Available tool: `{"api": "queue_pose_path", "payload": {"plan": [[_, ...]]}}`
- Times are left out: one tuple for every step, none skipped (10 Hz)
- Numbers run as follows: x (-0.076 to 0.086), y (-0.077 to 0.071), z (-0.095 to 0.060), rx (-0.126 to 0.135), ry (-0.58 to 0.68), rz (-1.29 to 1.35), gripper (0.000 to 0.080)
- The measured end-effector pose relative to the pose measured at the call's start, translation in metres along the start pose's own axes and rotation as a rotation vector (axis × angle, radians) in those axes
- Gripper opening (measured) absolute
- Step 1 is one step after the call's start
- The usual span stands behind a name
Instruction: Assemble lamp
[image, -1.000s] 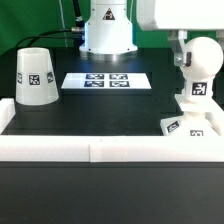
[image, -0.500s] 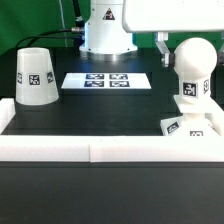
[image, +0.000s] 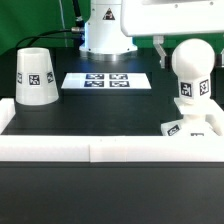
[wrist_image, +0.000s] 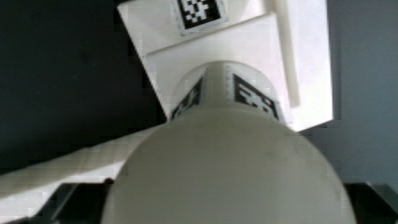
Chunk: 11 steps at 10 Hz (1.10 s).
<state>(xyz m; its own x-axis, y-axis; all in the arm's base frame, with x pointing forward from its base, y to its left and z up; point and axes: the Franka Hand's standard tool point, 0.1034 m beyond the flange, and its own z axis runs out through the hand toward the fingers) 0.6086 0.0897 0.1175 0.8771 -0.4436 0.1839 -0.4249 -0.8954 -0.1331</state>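
The round-headed bulb (image: 192, 72) stands upright on the flat square base (image: 172, 127) at the exterior view's right. The cone shade (image: 35, 75) stands apart at the left. My gripper (image: 188, 50) straddles the bulb's head. One dark finger (image: 160, 48) shows against the head's left side; the other is hidden. In the wrist view the bulb (wrist_image: 222, 150) fills the space between the fingers, with the base (wrist_image: 294, 60) beyond it. The gripper (wrist_image: 222, 212) is closed on the bulb, with its fingertips (wrist_image: 71, 205) near the frame's edges.
The marker board (image: 105, 80) lies at the back middle, in front of the arm's white pedestal (image: 107, 35). A white border rail (image: 100, 150) runs along the front edge and up the left side. The mat is black.
The bulb has gone from leaning right to upright and shifted slightly left. My gripper still holds its head.
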Motion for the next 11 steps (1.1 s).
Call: {"api": "queue_pose_path", "payload": {"plan": [[-0.0016, 0.0006, 0.0002, 0.005, -0.02, 0.116, 0.0579], [-0.0026, 0.0008, 0.0005, 0.011, -0.036, 0.214, 0.0579], [-0.0042, 0.0012, 0.0013, 0.015, -0.05, 0.282, 0.0579], [-0.0047, 0.0012, 0.0015, 0.017, -0.056, 0.324, 0.0579], [-0.0055, 0.0008, 0.0017, 0.019, -0.06, 0.37, 0.0579], [-0.0059, 0.0005, 0.0021, 0.02, -0.061, 0.349, 0.0579], [-0.0058, 0.0007, 0.0022, 0.02, -0.06, 0.321, 0.0676], [-0.0056, 0.0008, 0.0021, 0.022, -0.06, 0.279, 0.0696], [-0.006, -0.0003, 0.002, 0.023, -0.059, 0.249, 0.0696], [-0.0066, -0.0021, 0.0017, 0.026, -0.057, 0.137, 0.0699], [-0.0075, -0.0035, 0.0018, 0.03, -0.055, 0.024, 0.0699]]}}
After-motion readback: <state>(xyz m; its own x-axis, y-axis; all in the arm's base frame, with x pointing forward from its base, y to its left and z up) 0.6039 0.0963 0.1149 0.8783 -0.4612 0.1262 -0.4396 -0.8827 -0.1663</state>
